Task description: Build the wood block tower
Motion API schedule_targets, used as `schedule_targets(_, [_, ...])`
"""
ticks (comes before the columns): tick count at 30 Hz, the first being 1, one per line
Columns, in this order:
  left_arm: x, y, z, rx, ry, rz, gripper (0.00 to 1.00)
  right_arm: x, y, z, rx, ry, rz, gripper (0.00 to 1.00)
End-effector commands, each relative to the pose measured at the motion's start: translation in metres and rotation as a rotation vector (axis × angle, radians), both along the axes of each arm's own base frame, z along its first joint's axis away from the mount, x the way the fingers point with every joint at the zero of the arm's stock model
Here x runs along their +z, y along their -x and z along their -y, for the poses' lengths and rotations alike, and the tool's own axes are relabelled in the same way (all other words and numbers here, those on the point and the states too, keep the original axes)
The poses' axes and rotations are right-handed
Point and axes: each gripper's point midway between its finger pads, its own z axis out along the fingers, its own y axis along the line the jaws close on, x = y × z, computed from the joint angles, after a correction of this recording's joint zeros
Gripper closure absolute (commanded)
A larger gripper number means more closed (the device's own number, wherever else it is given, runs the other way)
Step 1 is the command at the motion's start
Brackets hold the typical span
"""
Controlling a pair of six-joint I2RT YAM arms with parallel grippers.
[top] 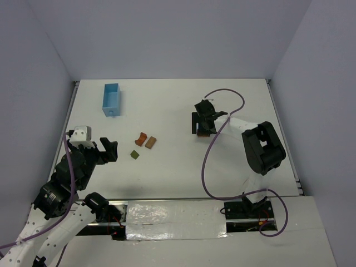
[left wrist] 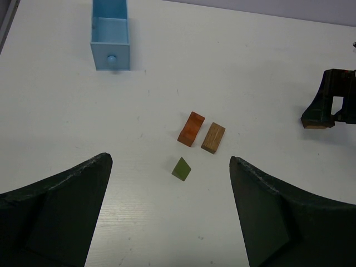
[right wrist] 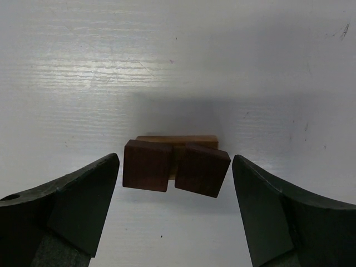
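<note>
**Hazard entry: paired cubes under my right gripper (right wrist: 175,161)**

Jaws wide, holding nothing, one either side of two dark brown cubes (right wrist: 146,165) on a tan block (right wrist: 177,139). Closing may pinch both; the skewed right cube could twist out. Row's long axis runs jaw to jaw. Left gripper (left wrist: 169,160): open, empty

Orange arch (left wrist: 191,128) lies beside tan block (left wrist: 213,138), green piece (left wrist: 181,168) near them.
</note>
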Motion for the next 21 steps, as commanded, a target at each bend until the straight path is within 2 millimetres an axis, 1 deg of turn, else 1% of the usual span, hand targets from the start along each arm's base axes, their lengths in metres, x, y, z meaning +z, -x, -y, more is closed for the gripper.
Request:
schedule_targets(1, [0.0084, -0.0036, 0.0017, -0.007, 0.000, 0.034, 0.01, 0.0077, -0.0120, -0.0023, 0.008, 0.001, 0.026, 0.11])
schedule_targets(6, [0.0083, -0.0035, 0.0025, -0.012, 0.000, 0.035, 0.01, 0.0057, -0.0121, 0.0004, 0.021, 0.027, 0.018, 0.15])
schedule_targets(15, [0.0080, -0.0037, 0.0023, -0.010, -0.001, 0.034, 0.01, 0.0096, -0.0129, 0.0009, 0.052, 0.032, 0.032, 0.22])
schedule_targets(21, [0.0086, -0.0036, 0.0025, -0.012, -0.001, 0.035, 0.01, 0.0092, -0.0120, -0.0010, 0.067, 0.027, 0.028, 0.22])
